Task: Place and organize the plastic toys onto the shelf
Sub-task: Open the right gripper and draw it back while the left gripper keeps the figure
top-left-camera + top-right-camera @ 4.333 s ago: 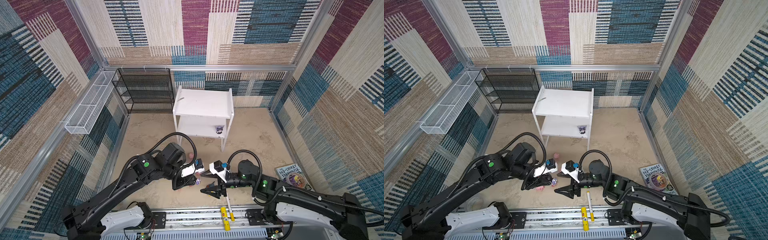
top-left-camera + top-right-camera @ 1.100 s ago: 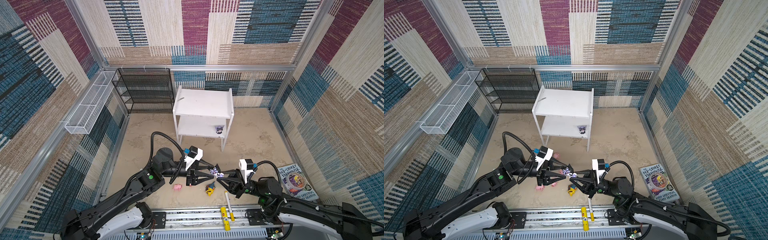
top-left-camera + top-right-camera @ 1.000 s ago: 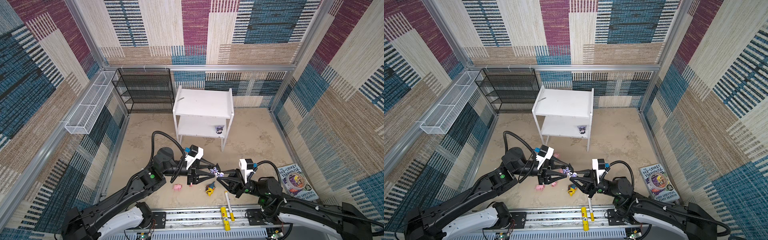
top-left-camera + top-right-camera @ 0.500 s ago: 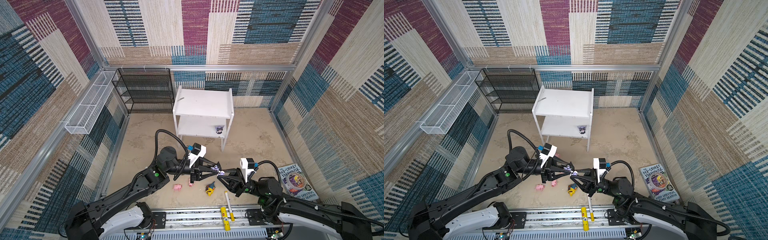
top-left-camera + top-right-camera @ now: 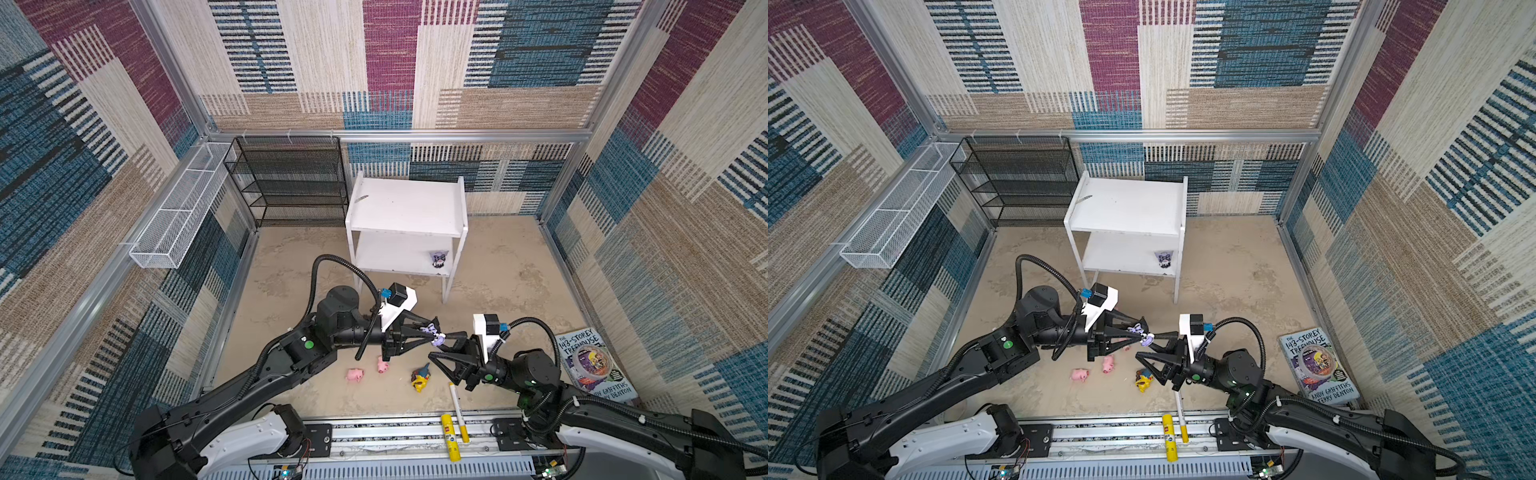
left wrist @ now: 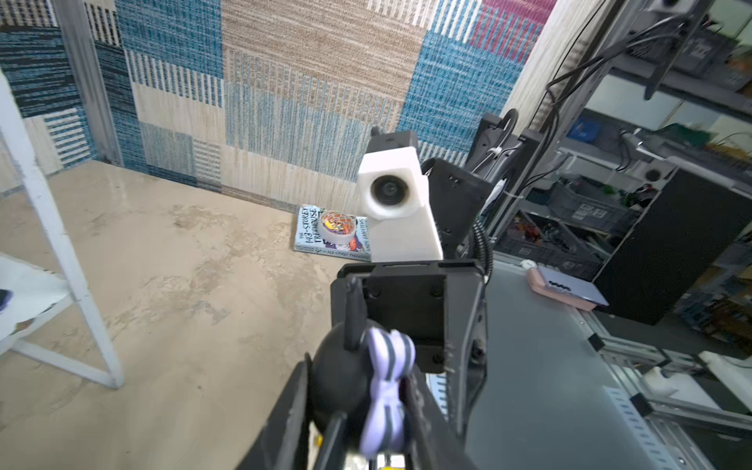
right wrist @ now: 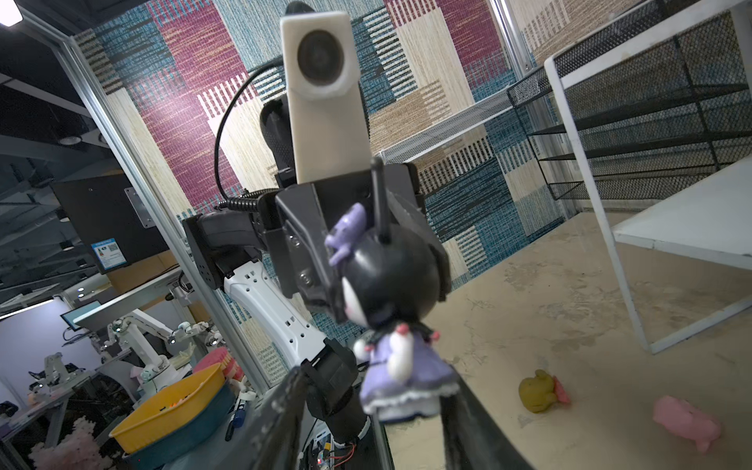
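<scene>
The left gripper (image 5: 429,334) is clenched on the round black head of a black-and-purple figure (image 5: 1140,334) and holds it clear of the bench (image 5: 498,270), nose to nose with the right gripper (image 5: 438,345). The right one's jaws stand spread on either side of the doll's purple skirt, with a gap showing in the right wrist view. It looks to have let go, so the toy hangs on the left grip alone. The figure's long axis runs along the line between the two grippers, head into the left, feet toward the right.

From there the shelf (image 5: 405,208) lies off toward the back wall, just past the left wrist, and I'd say the left arm is the nearer one to carry it over. A twin figure (image 5: 438,258) stands at the right end of the lower board.

The left arm reaches high and forward, with its gripper turned sideways across the middle. Below it two pink pigs (image 5: 354,375) and a yellow figure (image 5: 420,376) lie on the bench
</scene>
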Action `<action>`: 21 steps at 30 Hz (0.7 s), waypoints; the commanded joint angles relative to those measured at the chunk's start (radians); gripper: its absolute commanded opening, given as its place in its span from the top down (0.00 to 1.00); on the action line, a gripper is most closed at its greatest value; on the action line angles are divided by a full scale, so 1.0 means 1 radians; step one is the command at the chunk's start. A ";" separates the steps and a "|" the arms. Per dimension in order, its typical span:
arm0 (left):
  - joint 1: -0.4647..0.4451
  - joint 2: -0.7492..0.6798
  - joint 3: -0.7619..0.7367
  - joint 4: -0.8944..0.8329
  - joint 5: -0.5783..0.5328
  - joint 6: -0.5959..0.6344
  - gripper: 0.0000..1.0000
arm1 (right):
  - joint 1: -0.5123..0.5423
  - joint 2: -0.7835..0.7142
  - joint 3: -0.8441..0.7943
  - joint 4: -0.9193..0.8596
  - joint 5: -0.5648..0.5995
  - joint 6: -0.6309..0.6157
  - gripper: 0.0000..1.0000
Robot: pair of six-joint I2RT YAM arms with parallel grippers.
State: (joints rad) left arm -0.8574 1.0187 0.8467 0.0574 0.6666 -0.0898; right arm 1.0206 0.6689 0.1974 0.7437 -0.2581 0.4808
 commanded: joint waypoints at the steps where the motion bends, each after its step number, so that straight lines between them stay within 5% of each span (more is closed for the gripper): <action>1: -0.001 -0.010 0.065 -0.293 -0.061 0.205 0.79 | 0.000 -0.050 0.036 -0.241 0.002 -0.114 0.41; 7: 0.000 0.003 0.155 -0.547 0.006 0.343 0.79 | 0.000 -0.077 0.100 -0.397 -0.031 -0.192 0.36; 15: -0.001 0.006 0.187 -0.575 0.080 0.361 0.79 | -0.002 0.030 0.145 -0.366 -0.113 -0.210 0.37; 21: -0.001 0.014 0.189 -0.580 0.093 0.358 0.79 | -0.002 0.079 0.159 -0.310 -0.150 -0.211 0.50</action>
State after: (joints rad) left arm -0.8574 1.0309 1.0248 -0.5129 0.7170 0.2424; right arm 1.0199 0.7345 0.3447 0.3790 -0.3859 0.2787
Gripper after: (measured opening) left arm 0.330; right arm 0.514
